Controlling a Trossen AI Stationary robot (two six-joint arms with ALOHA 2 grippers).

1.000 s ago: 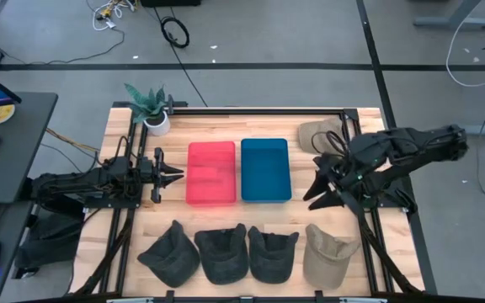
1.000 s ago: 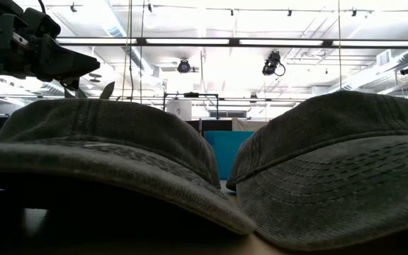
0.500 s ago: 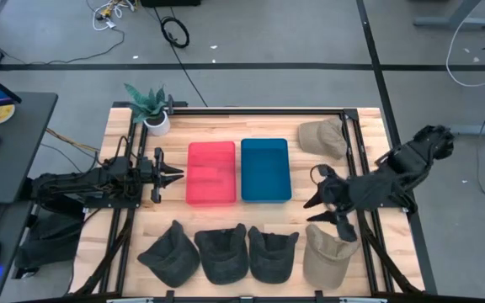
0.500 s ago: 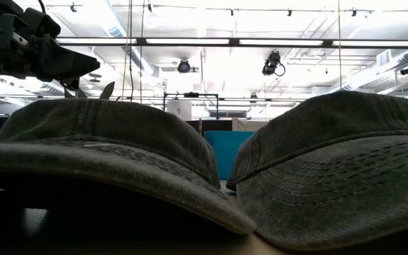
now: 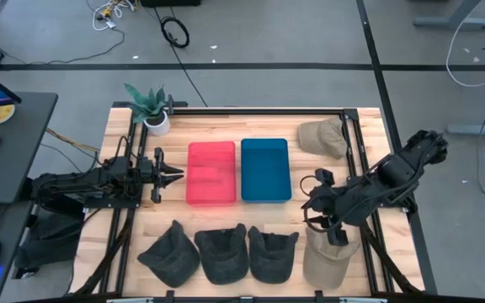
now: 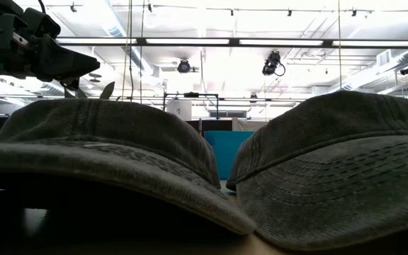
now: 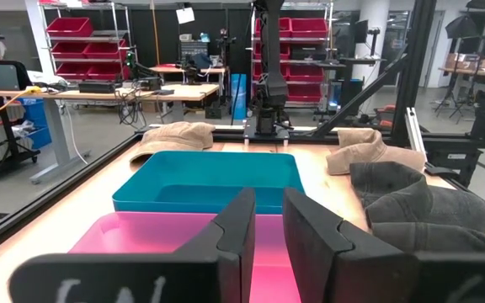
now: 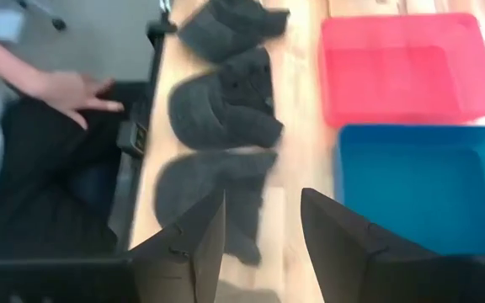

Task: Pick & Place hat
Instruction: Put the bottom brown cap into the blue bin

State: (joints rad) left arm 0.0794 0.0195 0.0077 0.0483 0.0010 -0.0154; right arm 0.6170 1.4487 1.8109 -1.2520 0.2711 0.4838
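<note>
Three dark grey hats (image 5: 223, 252) and a tan hat (image 5: 327, 261) lie in a row along the table's near edge, crowns up. A second tan hat (image 5: 322, 136) lies at the far right. My right gripper (image 5: 311, 212) is open and empty. It hangs high above the far side of the near tan hat and points toward the table's left. In its wrist view (image 8: 259, 244) the dark hats (image 8: 226, 105) show ahead. My left gripper (image 5: 173, 174) waits left of the pink bin, its fingers a narrow gap apart (image 7: 268, 240).
A pink bin (image 5: 211, 172) and a blue bin (image 5: 265, 168) stand side by side at mid-table. A potted plant (image 5: 150, 105) stands at the far left corner. A person's hand (image 8: 74, 88) rests by the frame rail beyond the table's near edge.
My right gripper has swung from beside the far tan hat toward the table's near edge. It has come down over the near tan hat and turned to point toward the table's left. It has stayed open. The hats have not moved.
</note>
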